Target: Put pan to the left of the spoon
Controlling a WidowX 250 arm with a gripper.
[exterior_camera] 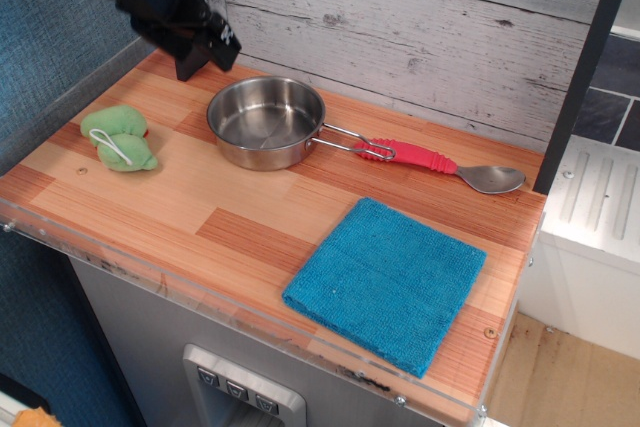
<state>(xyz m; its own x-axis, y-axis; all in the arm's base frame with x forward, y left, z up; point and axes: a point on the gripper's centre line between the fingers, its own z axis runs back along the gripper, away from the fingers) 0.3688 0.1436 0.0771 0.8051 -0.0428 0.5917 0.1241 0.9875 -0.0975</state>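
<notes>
Pan [266, 123]: a small round stainless-steel saucepan standing upright on the wooden counter [200, 217], to the left of the spoon [440, 164]. Its thin wire-loop handle [352, 145] points right and reaches the end of the spoon's ribbed red handle; whether the two touch cannot be told from this view. The spoon's metal bowl lies farther right of the pan, near the counter's right edge.

Step in hand, as judged: release and retreat, the pan already lying where the task asks. To do it well, the arm should rise straight up and away from the pan's rim, so that no finger catches the rim or drags the wire handle into the spoon.

Arm pose: the gripper [200, 52] hangs above and to the upper left of the pan, apart from it, its dark body angled down toward the counter. Nothing is held in it. Whether the jaws are spread or closed cannot be told, as the fingers merge into one dark shape.

Also present: a green plush object [120, 137] left of the pan, and a blue cloth [388, 282] below and right of the pan.
</notes>
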